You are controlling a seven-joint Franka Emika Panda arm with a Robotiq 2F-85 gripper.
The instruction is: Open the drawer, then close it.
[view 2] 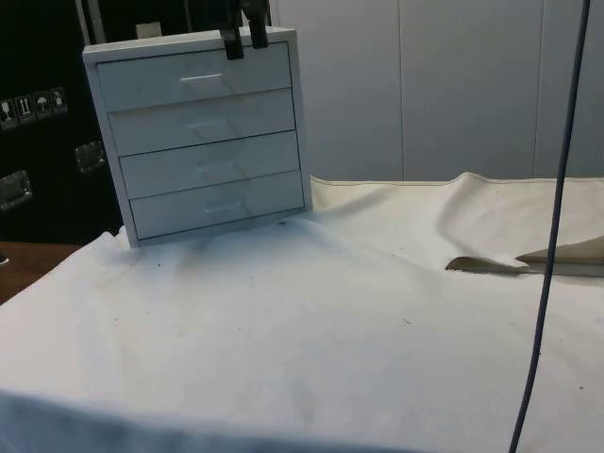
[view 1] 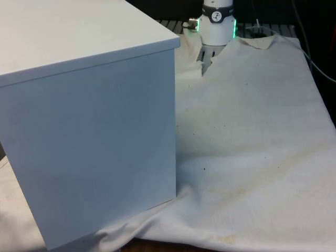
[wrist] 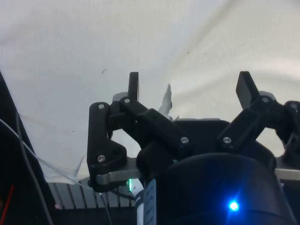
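Front view: chest of drawers (view 1: 89,121) sits on the front view's left with its plain back and side to the camera, so no drawers are visible here. White cloth (view 1: 252,136) is wrinkled and bunched under its near corner.

Side view: drawer fronts face this camera. Four stacked drawers, each with a small flat handle at centre. Gripper (view 2: 244,36) hangs high over the open cloth, out in front of the top drawer (view 2: 196,77). All four drawers look shut flush. The chest sits slightly tilted on the rumpled cloth.

Wrist view: fingers (wrist: 134,86) are spread wide apart, nothing between them, cloth beyond.

Handling, my read: rigid box, probably light, smooth painted faces. It could slide or rock on the loose cloth if pulled hard. Best grip point is the top drawer handle (view 2: 201,79), pinched across its thin lip. Pull straight out, then push back on the drawer face.
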